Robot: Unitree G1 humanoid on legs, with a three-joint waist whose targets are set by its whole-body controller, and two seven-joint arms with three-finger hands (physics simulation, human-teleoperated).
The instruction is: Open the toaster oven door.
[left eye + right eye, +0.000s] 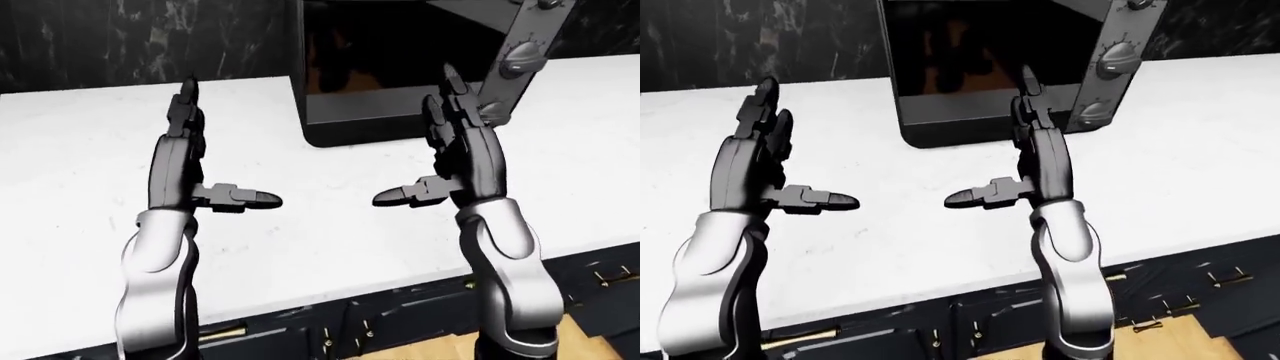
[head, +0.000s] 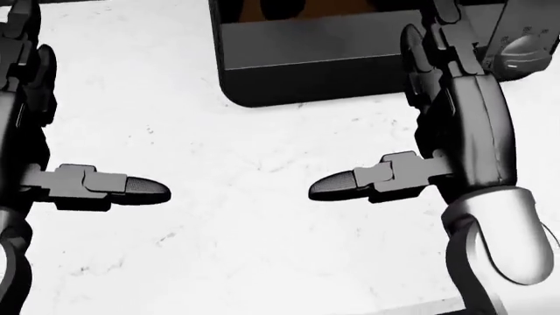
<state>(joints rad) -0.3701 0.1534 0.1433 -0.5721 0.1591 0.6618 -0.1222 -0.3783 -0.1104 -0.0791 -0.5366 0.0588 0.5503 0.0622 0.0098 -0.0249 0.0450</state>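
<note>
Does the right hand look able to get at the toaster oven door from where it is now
Probably yes. The right hand is open and empty, its fingertips just short of the toaster oven door, with the oven's dark front behind them.
</note>
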